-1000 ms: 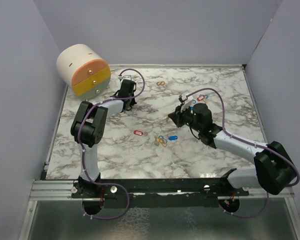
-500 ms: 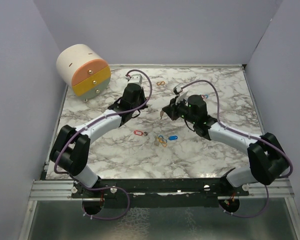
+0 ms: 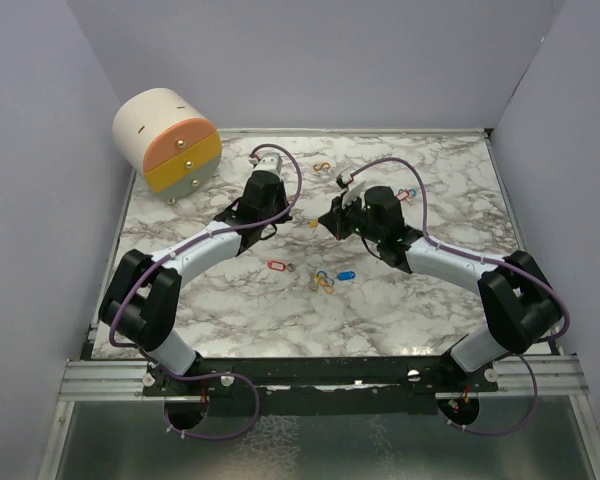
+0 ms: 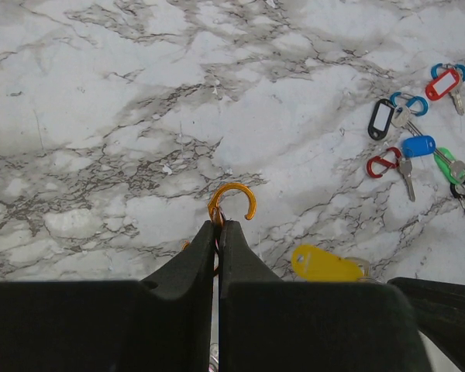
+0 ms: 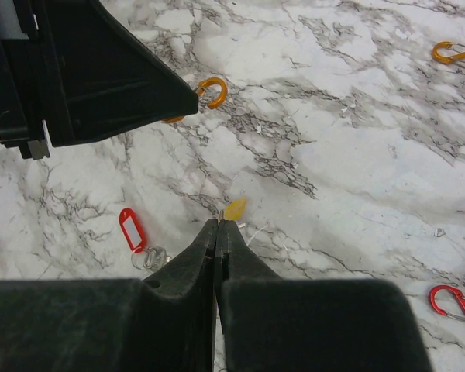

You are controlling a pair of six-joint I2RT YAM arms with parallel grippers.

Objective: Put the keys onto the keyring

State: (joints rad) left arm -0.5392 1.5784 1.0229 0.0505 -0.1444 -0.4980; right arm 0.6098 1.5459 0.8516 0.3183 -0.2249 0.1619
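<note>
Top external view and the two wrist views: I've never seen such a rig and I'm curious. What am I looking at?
The top view looks down on two robot arms bolted at the near edge of a marble table. The other two pictures come from a camera on each wrist, so each shows its own black fingers at the bottom. The left arm's fingers are shut on an orange carabiner. The right arm's fingers are shut on a yellow-tagged key. On the marble lie more keys, such as a red-tagged key, and a red carabiner. A round drawer cabinet stands at the far left corner.
</note>
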